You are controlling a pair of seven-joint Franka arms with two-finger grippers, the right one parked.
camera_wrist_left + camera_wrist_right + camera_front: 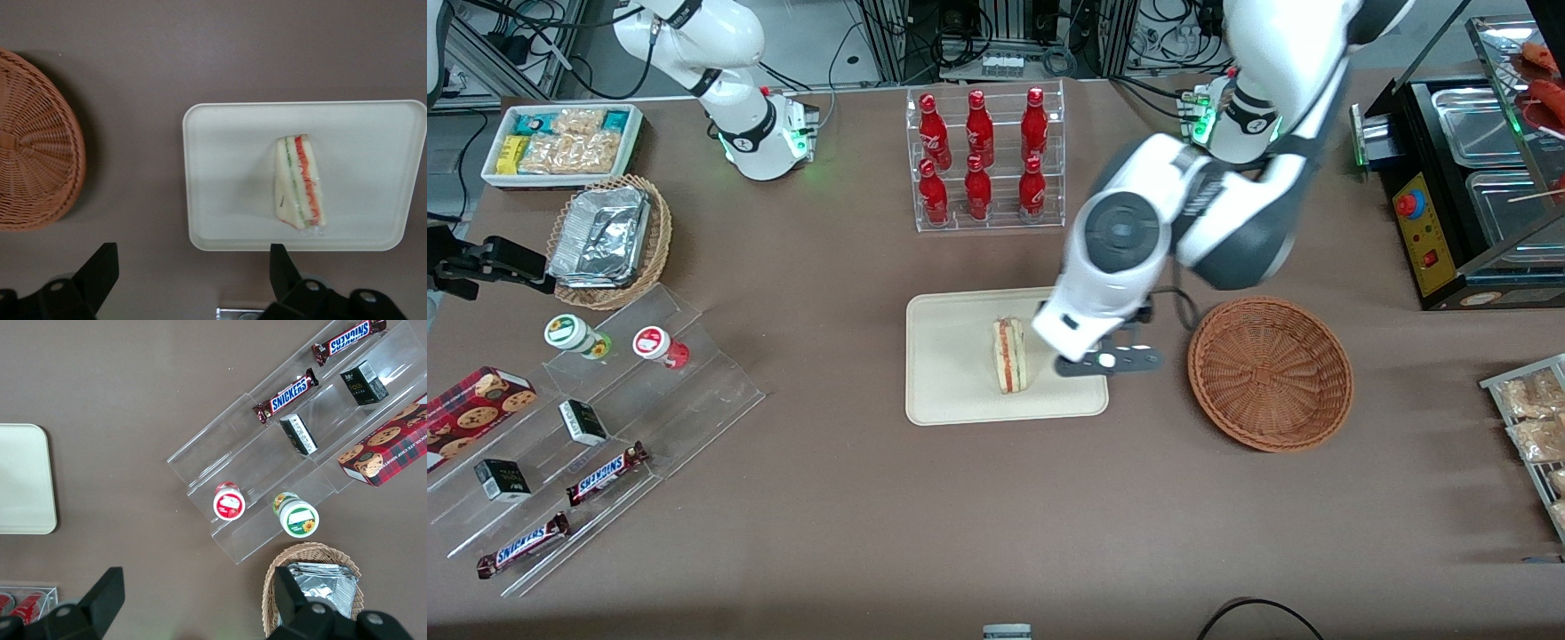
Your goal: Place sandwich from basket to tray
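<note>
The sandwich, a pale wedge with red and green layers, lies on the cream tray, near the tray's middle. The reddish-brown basket stands beside the tray, toward the working arm's end of the table, with nothing in it. My gripper hovers open over the tray's edge and the gap between tray and basket. Its black fingers are spread wide, hold nothing and stand apart from the sandwich.
A clear rack of red bottles stands farther from the front camera than the tray. Toward the parked arm's end are a stepped acrylic shelf of snacks, a lighter wicker basket with foil containers and a white bin. A black warmer machine is at the working arm's end.
</note>
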